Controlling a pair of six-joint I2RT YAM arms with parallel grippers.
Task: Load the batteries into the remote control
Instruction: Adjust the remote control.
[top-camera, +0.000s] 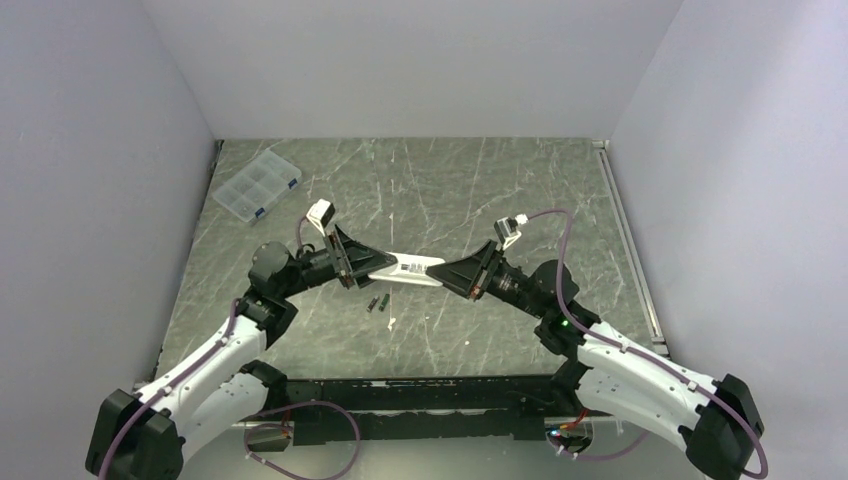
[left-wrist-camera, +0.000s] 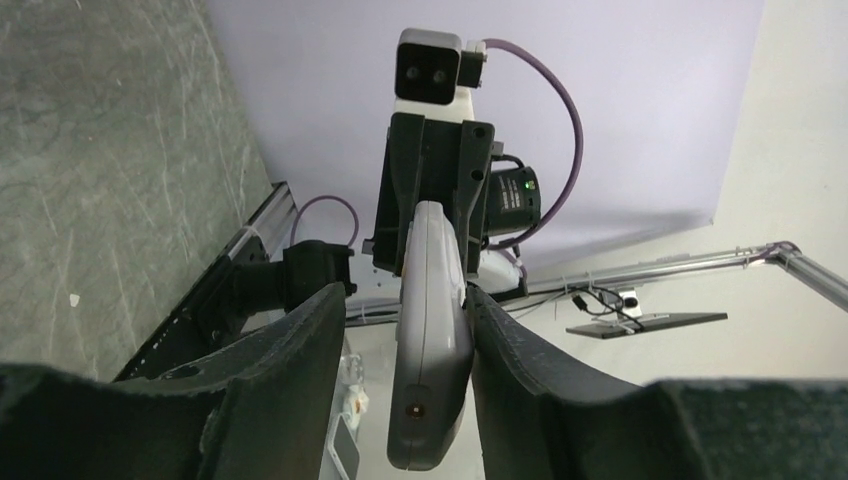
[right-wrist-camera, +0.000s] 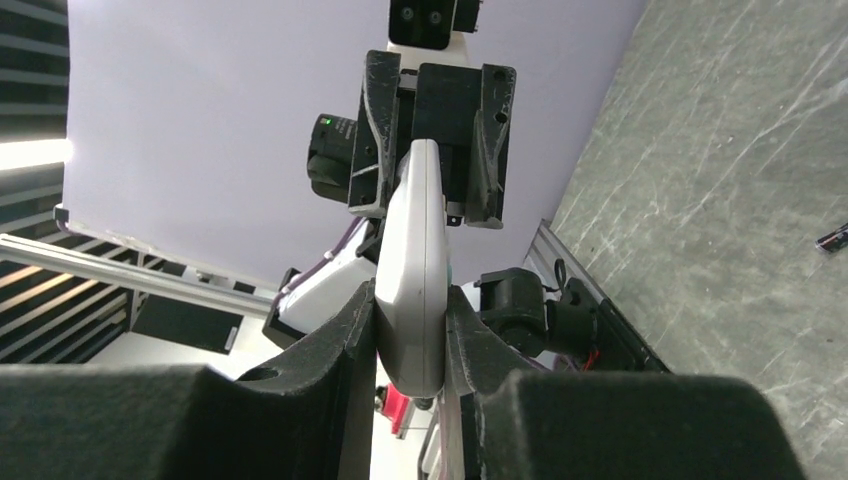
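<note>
The white remote control (top-camera: 410, 270) hangs above the table between my two grippers, broad face up. My right gripper (top-camera: 442, 273) is shut on its right end; in the right wrist view both fingers press the remote (right-wrist-camera: 415, 260) at the gripper (right-wrist-camera: 410, 298). My left gripper (top-camera: 372, 270) sits around the left end. In the left wrist view the remote (left-wrist-camera: 430, 370) touches the right finger, a gap shows at the left finger, and the gripper (left-wrist-camera: 405, 300) is open. Two dark batteries (top-camera: 378, 302) lie on the table just below the remote. One battery shows at the right wrist view's edge (right-wrist-camera: 832, 238).
A small white mark on the table shows just in front of the batteries. A clear compartment box with blue clips (top-camera: 257, 186) stands at the back left. White walls enclose the grey marbled table (top-camera: 480, 190), with a rail along the right edge (top-camera: 625, 240).
</note>
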